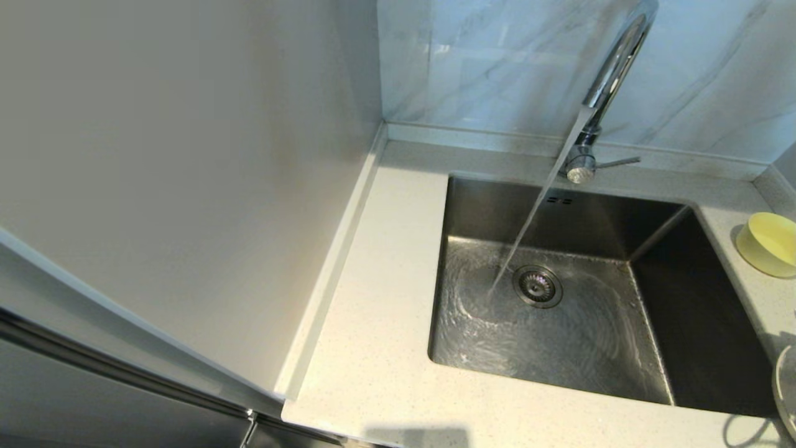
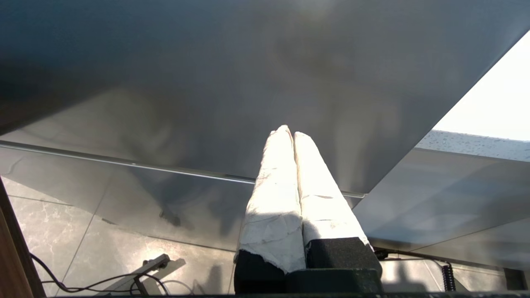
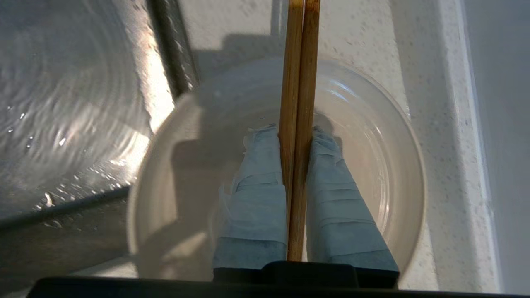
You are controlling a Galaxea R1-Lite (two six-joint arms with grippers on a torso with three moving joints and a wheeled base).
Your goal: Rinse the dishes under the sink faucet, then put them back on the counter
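Speckled counter (image 1: pixel 373 348) around the sink (image 1: pixel 559 323): right gripper (image 3: pixel 297 136) clamped on chopsticks (image 3: pixel 299 82) above plate (image 3: pixel 372 136) at the counter's right edge, could slip loose; left gripper (image 2: pixel 289 134) closed, parked; faucet (image 1: pixel 606 81) running, bowl (image 1: pixel 770 244) beside sink.

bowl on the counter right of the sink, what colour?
Pale yellow. The bowl shows best in the head view, on the counter.

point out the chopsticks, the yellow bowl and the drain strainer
chopsticks (image 3: pixel 299 82), right wrist view, on the shafts beyond the fingertips
yellow bowl (image 1: pixel 771 239), head view, on its inner hollow
drain strainer (image 1: pixel 537 285), head view, on its centre
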